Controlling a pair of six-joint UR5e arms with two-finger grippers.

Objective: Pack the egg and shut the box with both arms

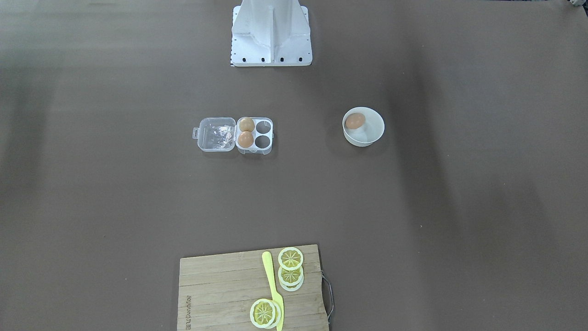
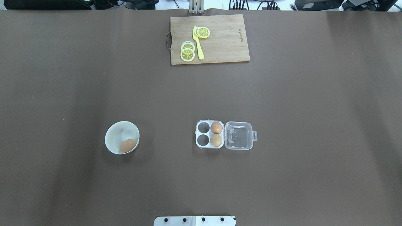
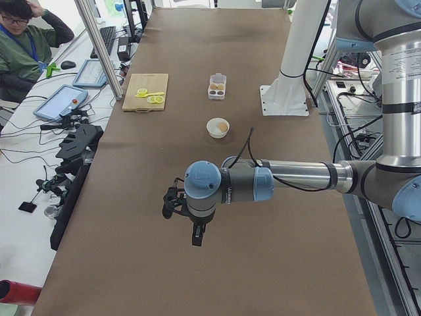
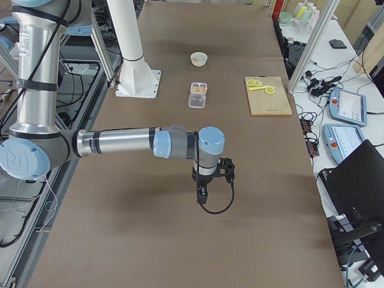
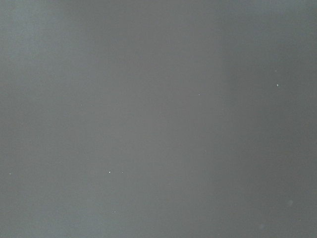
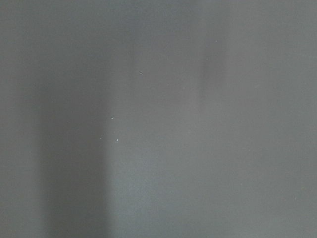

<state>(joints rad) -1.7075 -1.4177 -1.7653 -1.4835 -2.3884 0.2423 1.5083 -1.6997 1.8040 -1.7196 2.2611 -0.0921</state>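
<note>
A light-brown egg [image 2: 127, 145] lies in a round white bowl [image 2: 117, 133] on the left of the overhead view; both also show in the front view, egg [image 1: 354, 121], bowl [image 1: 373, 131]. The clear egg box [image 2: 209, 134] stands open mid-table, two eggs [image 2: 216, 128] in the cups beside the hinge, two cups empty, lid [image 2: 239, 135] flat to the right. The left gripper [image 3: 176, 205] shows only in the exterior left view, the right gripper [image 4: 223, 170] only in the exterior right view, both far from the box. I cannot tell whether they are open or shut.
A wooden cutting board [image 2: 226, 47] with lemon slices [image 2: 187, 54] and a yellow knife [image 2: 198, 44] lies at the far edge. The white stand's base [image 1: 271, 50] sits at the robot's side. Both wrist views show only bare brown table.
</note>
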